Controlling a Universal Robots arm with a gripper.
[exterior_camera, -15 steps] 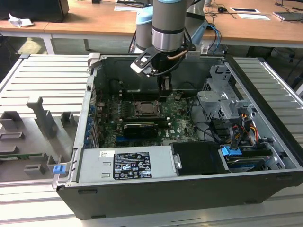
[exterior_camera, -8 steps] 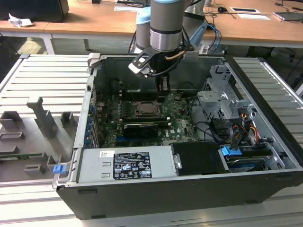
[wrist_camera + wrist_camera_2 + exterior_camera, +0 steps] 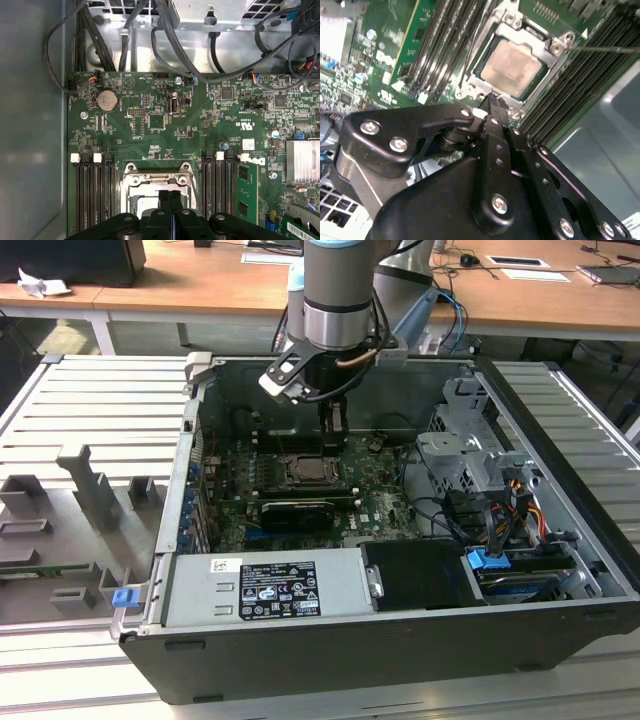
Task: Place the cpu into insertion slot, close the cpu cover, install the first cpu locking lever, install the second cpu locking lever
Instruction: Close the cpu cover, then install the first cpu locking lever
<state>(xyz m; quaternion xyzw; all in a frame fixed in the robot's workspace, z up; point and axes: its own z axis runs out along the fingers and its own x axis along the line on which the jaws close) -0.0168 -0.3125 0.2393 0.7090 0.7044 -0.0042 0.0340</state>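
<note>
A ribbed grey metal table (image 3: 90, 400) carried one open black tower computer case (image 3: 380, 655), laid on its side. One grey robot arm (image 3: 338, 290) reached down into the case from above. A long silver power-supply box (image 3: 200, 585) lay along the case wall nearest the exterior camera. One silver drive cage (image 3: 460, 455) and a tangle of black cables (image 3: 455, 515) crowded the exterior view's right.

The green circuit board (image 3: 150, 130) covered the case floor. In the exterior view one long black rectangular card (image 3: 297, 511) stood just nearer the camera than the socket. Two banks of black memory slots (image 3: 95, 200) flanked the socket, one on each side.

The black two-fingered gripper (image 3: 170, 196) hung right over the socket's edge, hiding part of it in both wrist views. Its two fingers (image 3: 163, 202) were pressed together with only a hairline seam between them and nothing seen in their grasp (whether the tips touched the metal could not be told).

The square insertion slot with its metal rim (image 3: 129, 172) sat between the slot banks; the thin silver square cpu cover frame (image 3: 551, 62) lay flat over it. The single small square cpu with a silver-grey top (image 3: 510, 62) sat inside, showing through the cut-out. One thin silver lever rod (image 3: 607, 49) stuck out from a cover corner across the memory slots. One round silver coin cell (image 3: 106, 101) lay well apart on the board.
</note>
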